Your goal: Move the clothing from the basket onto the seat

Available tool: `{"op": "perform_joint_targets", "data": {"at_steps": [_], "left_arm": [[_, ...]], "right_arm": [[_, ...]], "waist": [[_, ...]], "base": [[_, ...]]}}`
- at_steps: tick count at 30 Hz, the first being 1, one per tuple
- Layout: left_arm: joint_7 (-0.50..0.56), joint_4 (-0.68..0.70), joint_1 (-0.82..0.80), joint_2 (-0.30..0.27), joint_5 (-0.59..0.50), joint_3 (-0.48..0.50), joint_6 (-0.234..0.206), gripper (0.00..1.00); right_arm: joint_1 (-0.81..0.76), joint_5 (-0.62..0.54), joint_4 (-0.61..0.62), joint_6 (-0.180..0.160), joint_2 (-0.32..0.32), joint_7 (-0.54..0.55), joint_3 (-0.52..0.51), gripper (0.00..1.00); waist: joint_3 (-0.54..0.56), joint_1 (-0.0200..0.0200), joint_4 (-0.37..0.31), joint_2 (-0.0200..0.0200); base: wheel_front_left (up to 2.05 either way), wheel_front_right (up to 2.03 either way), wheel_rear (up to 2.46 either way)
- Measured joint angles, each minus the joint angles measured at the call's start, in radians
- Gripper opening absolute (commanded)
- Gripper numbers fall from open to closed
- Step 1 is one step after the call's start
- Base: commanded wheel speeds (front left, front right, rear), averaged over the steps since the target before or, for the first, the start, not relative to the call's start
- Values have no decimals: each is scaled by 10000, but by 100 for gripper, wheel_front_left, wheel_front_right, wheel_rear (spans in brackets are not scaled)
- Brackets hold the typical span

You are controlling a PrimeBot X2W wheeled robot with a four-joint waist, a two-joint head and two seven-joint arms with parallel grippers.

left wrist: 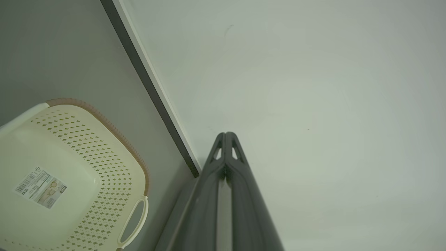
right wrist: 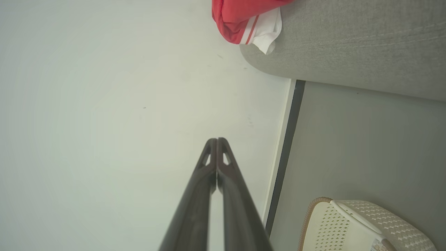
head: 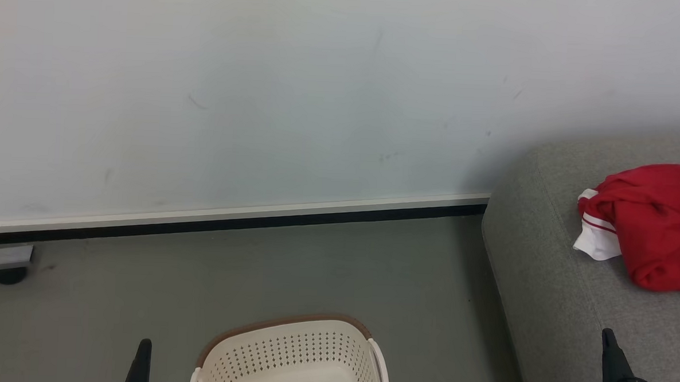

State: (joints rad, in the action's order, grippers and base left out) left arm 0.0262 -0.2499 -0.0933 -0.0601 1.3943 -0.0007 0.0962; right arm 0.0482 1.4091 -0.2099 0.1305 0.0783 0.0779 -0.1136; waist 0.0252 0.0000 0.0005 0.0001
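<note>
Head view: the red clothing (head: 648, 227) sits bunched on the grey seat (head: 543, 269) at the right, well apart from the basket (head: 293, 349) on the floor (head: 256, 279). Both the left gripper (left wrist: 225, 134) and right gripper (right wrist: 216, 139) have fingers pressed together at the tips, holding nothing.

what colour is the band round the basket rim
Brown rim band on a cream-white basket; clearest in the left wrist view.

From the head we look forward and down at the wall (head: 264, 96), floor (head: 313, 270) and basket (head: 293, 349) close below. Our wrist cameras look along the left claw (left wrist: 225, 134) and right claw (right wrist: 217, 139) at that wall; all three share the basket, head and right wrist the seat (head: 543, 269)
</note>
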Motion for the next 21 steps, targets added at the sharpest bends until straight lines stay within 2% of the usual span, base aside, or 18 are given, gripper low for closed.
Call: {"op": "perform_joint_targets", "data": {"at_steps": [21], "left_arm": [[389,-395,-546,67,1701,178,257,0]], "right_arm": [[253,1519,-123,0,-167,493,-652,0]], "waist": [[-257,0,-7,-1]], "base": [[0,0,0]]}}
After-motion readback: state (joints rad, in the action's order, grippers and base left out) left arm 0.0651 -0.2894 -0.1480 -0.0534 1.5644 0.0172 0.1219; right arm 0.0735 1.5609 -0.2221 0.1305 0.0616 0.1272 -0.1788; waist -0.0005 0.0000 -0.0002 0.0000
